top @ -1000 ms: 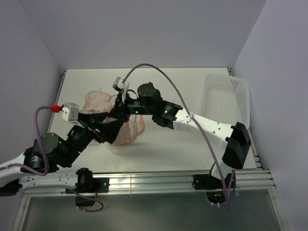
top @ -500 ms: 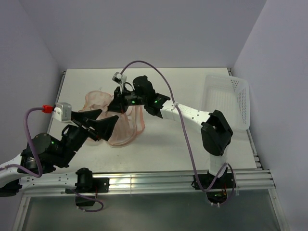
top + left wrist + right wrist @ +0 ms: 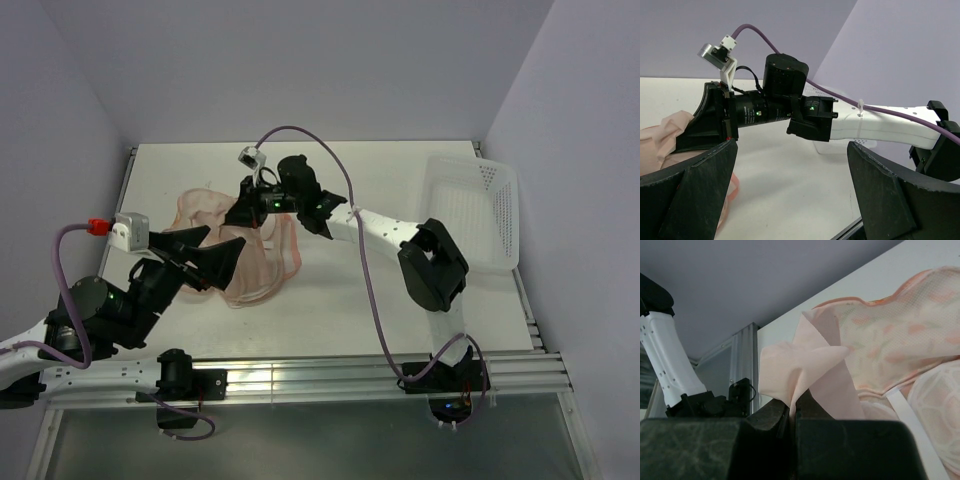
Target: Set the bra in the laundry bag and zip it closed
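The laundry bag lies open left of the table's middle, peach with an orange rim; its patterned fabric fills the right wrist view's right side. My right gripper is over the bag's middle, shut on a fold of the pale pink bra and holding it up. The bra's cups are hidden. My left gripper is wide open and empty just left of the bag. In the left wrist view the left gripper frames bare table, with pink fabric at the left edge.
A white perforated basket stands at the right edge of the table. The right arm stretches across from the right, over the table's middle. Purple cables loop above both arms.
My left gripper barely moved, open. My right gripper moved slightly farther away with the bra fabric still pinched, its elbow folding nearer.
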